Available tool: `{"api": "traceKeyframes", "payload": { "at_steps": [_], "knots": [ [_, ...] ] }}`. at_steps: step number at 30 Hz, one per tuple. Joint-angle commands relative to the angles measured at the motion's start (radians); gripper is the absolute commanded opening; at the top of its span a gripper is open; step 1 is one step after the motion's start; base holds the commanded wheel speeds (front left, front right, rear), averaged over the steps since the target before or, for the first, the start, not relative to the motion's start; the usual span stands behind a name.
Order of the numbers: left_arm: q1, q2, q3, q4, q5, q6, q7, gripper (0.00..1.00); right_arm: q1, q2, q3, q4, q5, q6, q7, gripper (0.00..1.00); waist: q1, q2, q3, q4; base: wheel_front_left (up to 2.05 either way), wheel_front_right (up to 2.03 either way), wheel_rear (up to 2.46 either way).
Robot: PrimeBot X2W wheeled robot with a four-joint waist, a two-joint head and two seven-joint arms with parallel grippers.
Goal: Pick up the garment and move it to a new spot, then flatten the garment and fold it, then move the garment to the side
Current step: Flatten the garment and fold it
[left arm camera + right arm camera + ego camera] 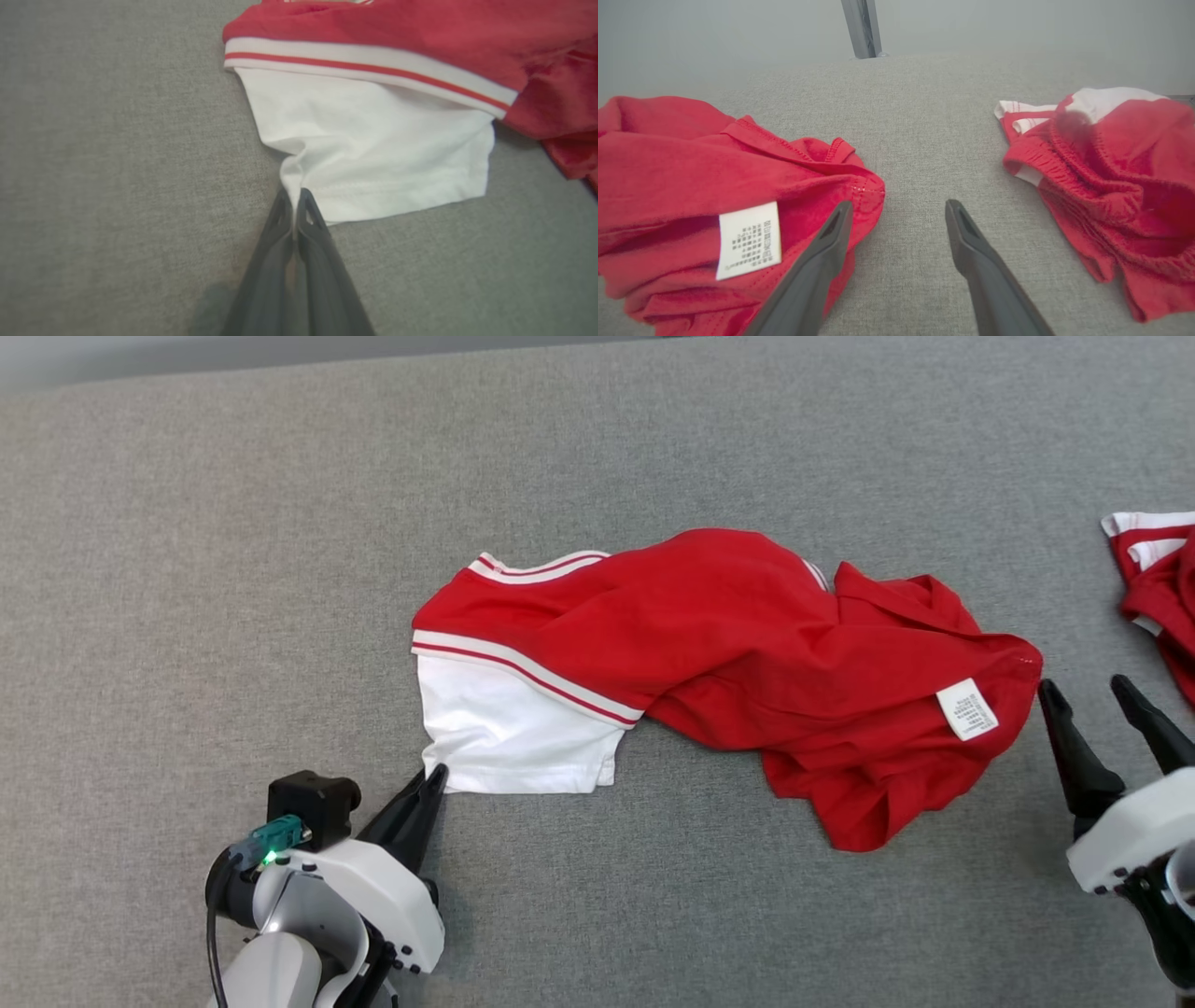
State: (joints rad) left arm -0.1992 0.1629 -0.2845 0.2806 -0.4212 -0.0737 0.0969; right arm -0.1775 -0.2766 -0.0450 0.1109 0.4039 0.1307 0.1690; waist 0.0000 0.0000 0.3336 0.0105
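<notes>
Pinching the near corner of the white sleeve [504, 737], the left gripper [435, 777] has its jaws pressed tight together on the red and white T-shirt [728, 644]. The shirt lies crumpled across the middle of the grey fabric surface [233, 523], well in from its far edge. Its folds hide most of its outline, and the care label [967, 709] is too small to read. The right gripper [1083, 683] is just beside the shirt's right end, jaws wide and empty. A second red garment [1158, 588] is cut off at the right.

Left end effector [436, 775] pinched shut (fingertips pressed together); right end effector [1086, 687] spread wide.
</notes>
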Motion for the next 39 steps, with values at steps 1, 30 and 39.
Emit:
{"api": "traceKeyframes", "payload": {
  "at_steps": [1, 30, 39],
  "knots": [
    [-0.018, 0.009, 0.002, 0.001, 0.002, 0.005, 0.0, 0.0, -0.027, -0.014, 0.016, 0.023, 0.015, 0.0, 0.0, 1.0, 0.0, 0.0, 0.012, 0.006, 0.0, 0.0, 0.0],
    [-0.083, 0.111, 0.064, -0.373, 0.045, 0.059, -0.042, 0.0, -0.137, -0.105, 0.132, -0.137, 0.06, 0.0, 0.03, 0.0, 0.0, 0.0, -0.06, -0.014, 0.0, 0.0, 0.0],
    [-0.268, 0.164, 0.143, -0.619, 0.055, 0.09, 0.015, 0.0, -0.241, -0.09, 0.033, -0.34, 0.105, 0.0, 0.138, 0.0, 0.0, 0.0, -0.125, -0.017, 0.0, 0.0, 0.0]
  ]
}}
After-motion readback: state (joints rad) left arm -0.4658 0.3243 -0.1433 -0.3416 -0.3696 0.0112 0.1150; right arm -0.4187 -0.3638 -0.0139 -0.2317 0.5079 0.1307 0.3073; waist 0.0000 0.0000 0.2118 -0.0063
